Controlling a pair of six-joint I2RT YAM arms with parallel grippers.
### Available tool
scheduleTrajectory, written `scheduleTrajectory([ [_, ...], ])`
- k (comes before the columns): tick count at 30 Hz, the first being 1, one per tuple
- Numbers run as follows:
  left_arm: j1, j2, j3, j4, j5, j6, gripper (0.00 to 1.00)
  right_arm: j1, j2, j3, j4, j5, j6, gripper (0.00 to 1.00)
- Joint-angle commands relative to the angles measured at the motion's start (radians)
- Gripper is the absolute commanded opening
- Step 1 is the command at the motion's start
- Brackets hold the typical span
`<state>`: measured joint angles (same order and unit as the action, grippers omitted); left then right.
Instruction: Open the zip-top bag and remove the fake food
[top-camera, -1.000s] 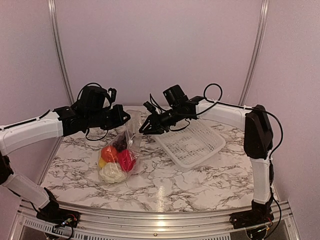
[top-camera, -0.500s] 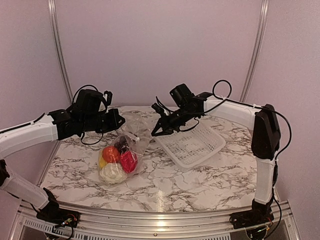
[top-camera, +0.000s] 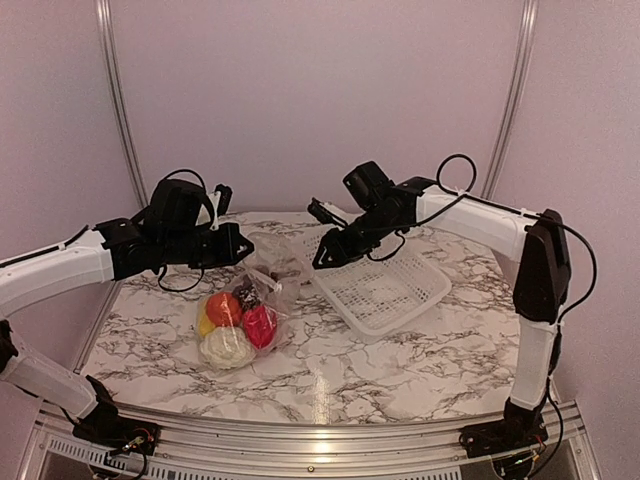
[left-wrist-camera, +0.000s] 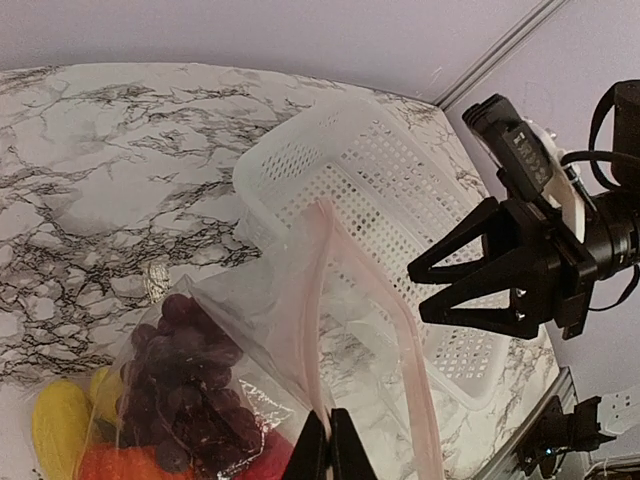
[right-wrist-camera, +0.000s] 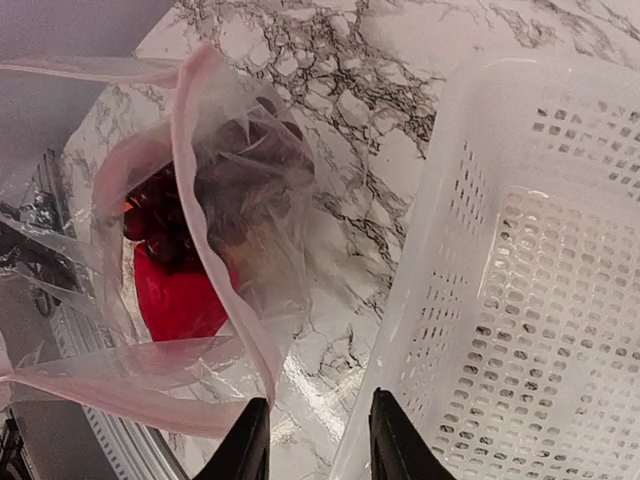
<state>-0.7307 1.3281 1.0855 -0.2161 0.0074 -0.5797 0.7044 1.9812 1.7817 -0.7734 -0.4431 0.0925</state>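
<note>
The left gripper (left-wrist-camera: 328, 445) pinches the limp zip-top bag (left-wrist-camera: 250, 320) by its stiff strip (left-wrist-camera: 310, 300). The right gripper (right-wrist-camera: 318, 402), spread empty beside it, suits the opposite strip.

1. Left gripper (left-wrist-camera: 328, 442): only its pinched fingertips show at the left wrist view's bottom edge.
2. Yellow food (left-wrist-camera: 58, 435) is cut by that edge.
3. Basket (right-wrist-camera: 530, 300) runs off the right wrist view.
4. Red food (right-wrist-camera: 180, 300) blurs behind bag (right-wrist-camera: 235, 190) plastic.

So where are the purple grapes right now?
In the top view, the grapes sit inside the zip-top bag, left of the white basket, just behind the orange toy and the red toy.
</note>
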Motion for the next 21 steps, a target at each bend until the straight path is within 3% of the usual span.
scheduleTrajectory([
  [1,-0.023,0.016,0.034,0.007,0.089,0.037,0.0,0.029,-0.102,0.053,0.166,-0.015,-0.022,0.39],
  [5,-0.031,0.022,0.033,0.018,0.084,0.04,0.0,0.046,-0.115,0.061,0.266,-0.072,-0.002,0.37],
  [12,-0.032,0.037,0.038,0.035,0.079,0.034,0.0,0.087,-0.035,0.118,0.223,-0.124,0.018,0.29],
  [21,-0.032,0.025,0.014,0.057,-0.002,-0.008,0.0,0.131,-0.012,-0.005,0.19,-0.098,0.027,0.2],
])
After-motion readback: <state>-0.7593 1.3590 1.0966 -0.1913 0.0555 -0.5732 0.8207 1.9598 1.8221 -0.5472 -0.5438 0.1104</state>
